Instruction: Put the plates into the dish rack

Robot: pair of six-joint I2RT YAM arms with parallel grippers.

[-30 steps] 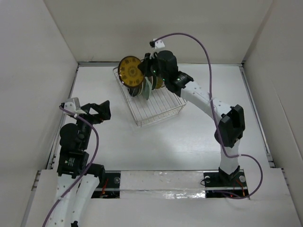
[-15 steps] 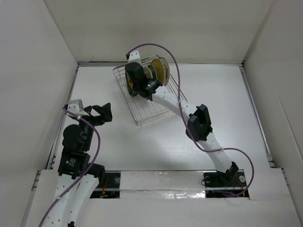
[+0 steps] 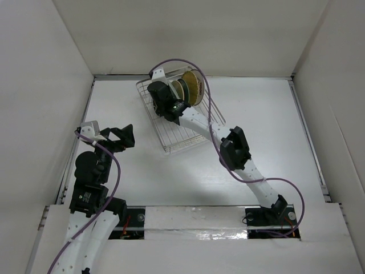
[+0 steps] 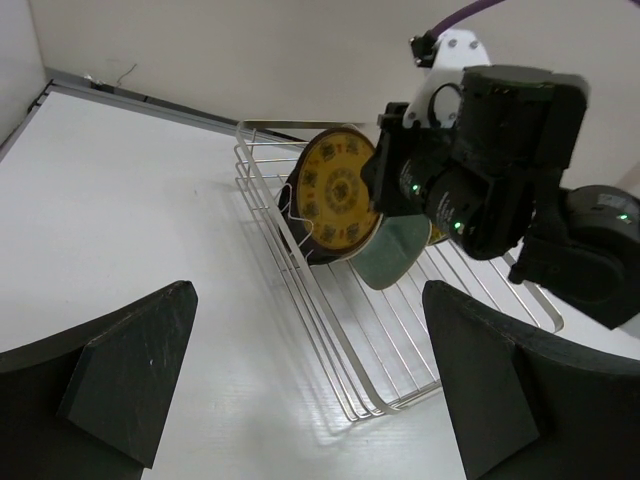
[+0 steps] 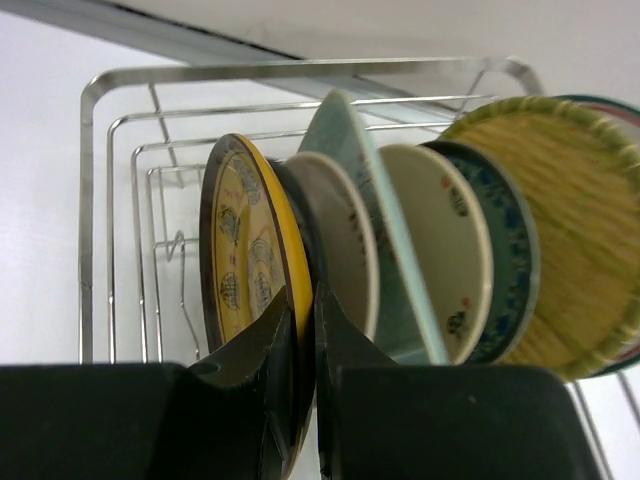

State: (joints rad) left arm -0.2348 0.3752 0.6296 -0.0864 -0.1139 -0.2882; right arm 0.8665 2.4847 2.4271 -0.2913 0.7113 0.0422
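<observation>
Silver wire for the dish rack (image 3: 171, 149): one only, rectangular, thin rods, raised rim, set at a slant on the white table (image 3: 274, 114), far middle.

Seven plates counted on edge inside it from the right wrist camera, plus a sliver of an eighth at the right border, too little to describe. In row order:
- Nearest, a round yellow plate (image 5: 240, 260) with brown print and a dark rim.
- Next, a dark round plate.
- Then a cream round plate (image 5: 345, 250) with small red marks.
- Then the pale green rectangular plate (image 5: 365, 170), tilted and taller than its neighbours.
- Then a second cream plate (image 5: 445, 240) dotted red and blue.
- Then a blue-patterned plate (image 5: 512, 250).
- Last, a tan streaked plate (image 5: 570, 230) with a greenish rim.

Two grippers. Right gripper (image 5: 305, 320) down at the rack's far end, narrowed to a slit. Black fingers (image 5: 250, 360) pinching the lower rim of the yellow plate, one on its printed face, one behind it. Left gripper (image 4: 310, 385) spread wide, holding nothing, hovering high over the table, well apart from the rack on its near-left side.
</observation>
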